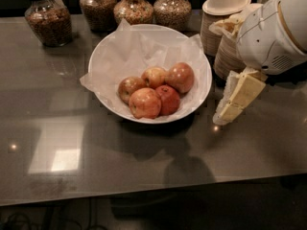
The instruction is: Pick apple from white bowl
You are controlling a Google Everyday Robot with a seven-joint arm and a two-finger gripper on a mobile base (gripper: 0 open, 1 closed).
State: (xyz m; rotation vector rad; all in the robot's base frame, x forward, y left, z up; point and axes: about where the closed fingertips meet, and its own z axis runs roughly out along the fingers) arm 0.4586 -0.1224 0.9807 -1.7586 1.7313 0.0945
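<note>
Gripper [222, 118] beside white bowl [158, 118]

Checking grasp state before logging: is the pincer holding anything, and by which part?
Nothing held. The pincer hangs right of the white bowl, clear of it; all five apples lie inside.

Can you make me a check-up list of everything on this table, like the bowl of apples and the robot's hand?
Surface: grey shiny table, with light reflections on it.
Job's things: white bowl, lined with paper, holds five apples; none is lifted out.
Clutter: four filled glass jars along the back; stacks of paper bowls at the back right.
Grippers: gripper hangs to the right of the white bowl, well above the table, apart from the apples, with nothing visible in it.
Cables: some dark ones below the table's front edge, at the left.
Surroundings: dark beyond the table's edges.
</note>
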